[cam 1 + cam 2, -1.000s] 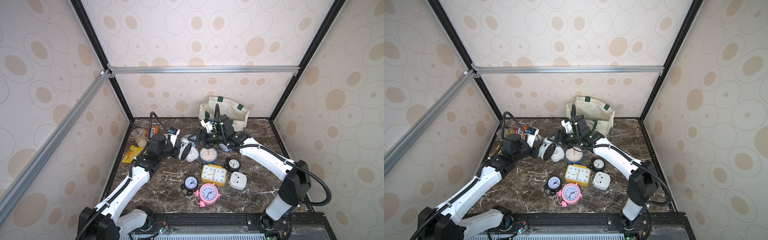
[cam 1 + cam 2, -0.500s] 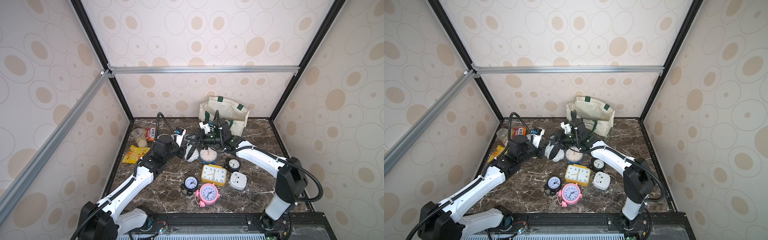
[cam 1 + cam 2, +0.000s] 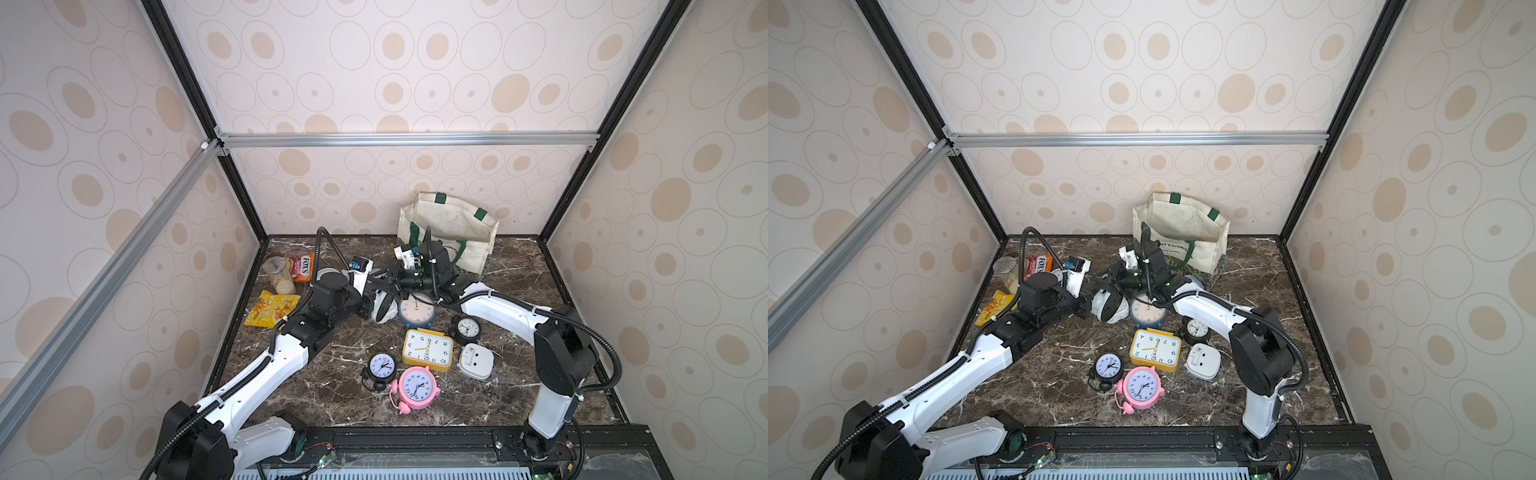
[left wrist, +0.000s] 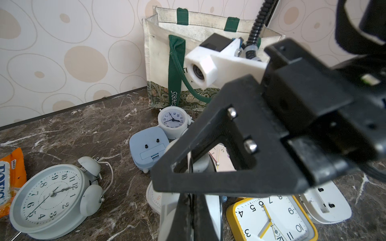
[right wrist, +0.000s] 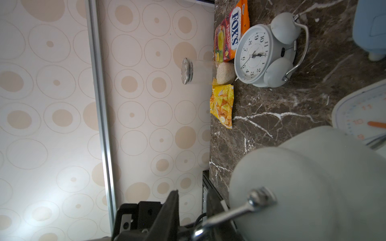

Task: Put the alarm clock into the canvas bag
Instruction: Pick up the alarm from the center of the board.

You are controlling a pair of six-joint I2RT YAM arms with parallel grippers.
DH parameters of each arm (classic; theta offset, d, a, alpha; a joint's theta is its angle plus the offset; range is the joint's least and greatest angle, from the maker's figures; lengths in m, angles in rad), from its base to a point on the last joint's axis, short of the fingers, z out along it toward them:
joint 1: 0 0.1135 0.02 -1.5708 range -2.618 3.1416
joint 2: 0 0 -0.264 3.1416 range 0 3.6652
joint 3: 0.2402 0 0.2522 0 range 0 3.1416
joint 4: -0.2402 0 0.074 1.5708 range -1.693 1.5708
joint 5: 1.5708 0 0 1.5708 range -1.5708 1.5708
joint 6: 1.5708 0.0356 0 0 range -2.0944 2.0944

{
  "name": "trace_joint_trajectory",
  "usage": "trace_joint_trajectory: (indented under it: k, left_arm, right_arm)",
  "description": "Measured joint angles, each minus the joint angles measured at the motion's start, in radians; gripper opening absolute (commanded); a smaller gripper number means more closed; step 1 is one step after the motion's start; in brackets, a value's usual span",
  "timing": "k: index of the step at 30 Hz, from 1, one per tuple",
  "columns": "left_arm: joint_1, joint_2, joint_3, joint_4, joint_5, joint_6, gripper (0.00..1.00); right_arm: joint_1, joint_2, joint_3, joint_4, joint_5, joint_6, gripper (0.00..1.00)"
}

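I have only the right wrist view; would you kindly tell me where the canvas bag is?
Observer: The canvas bag stands upright against the back wall, mouth open.
Operator: And what is the left gripper doing?
Observer: The left gripper has its jaws shut on a white clock.
Operator: Which clock lies nearest the front?
Observer: A pink twin-bell clock, beside a small black clock.
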Motion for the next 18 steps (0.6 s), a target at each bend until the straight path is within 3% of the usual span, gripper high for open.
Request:
trace_joint_trajectory:
  k: [5,10,13,14,15,18]
  left_arm:
    - [-0.002,0.0,-0.014,0.023,-0.003,-0.013,0.0]
    - [-0.005,0.006,-0.019,0.032,-0.006,-0.017,0.0]
    - [-0.006,0.013,-0.019,0.045,-0.003,-0.029,0.59]
    - [-0.006,0.013,-0.019,0.054,0.003,-0.034,0.89]
    - [-0.006,0.012,-0.02,0.058,0.01,-0.042,0.98]
    - [-0.006,-0.01,-0.03,0.103,0.063,-0.077,0.98]
  right_arm:
    - [-0.002,0.001,-0.005,0.022,-0.001,0.018,0.0]
    - [-0.002,0.002,-0.01,0.03,-0.001,0.018,0.0]
    - [-0.006,0.002,-0.013,0.029,0.008,0.005,0.0]
    - [-0.008,0.002,-0.017,0.031,0.011,0.001,0.0]
    - [-0.011,0.002,-0.019,0.029,0.011,-0.006,0.0]
    - [-0.027,0.001,-0.023,0.022,0.014,-0.032,0.0]
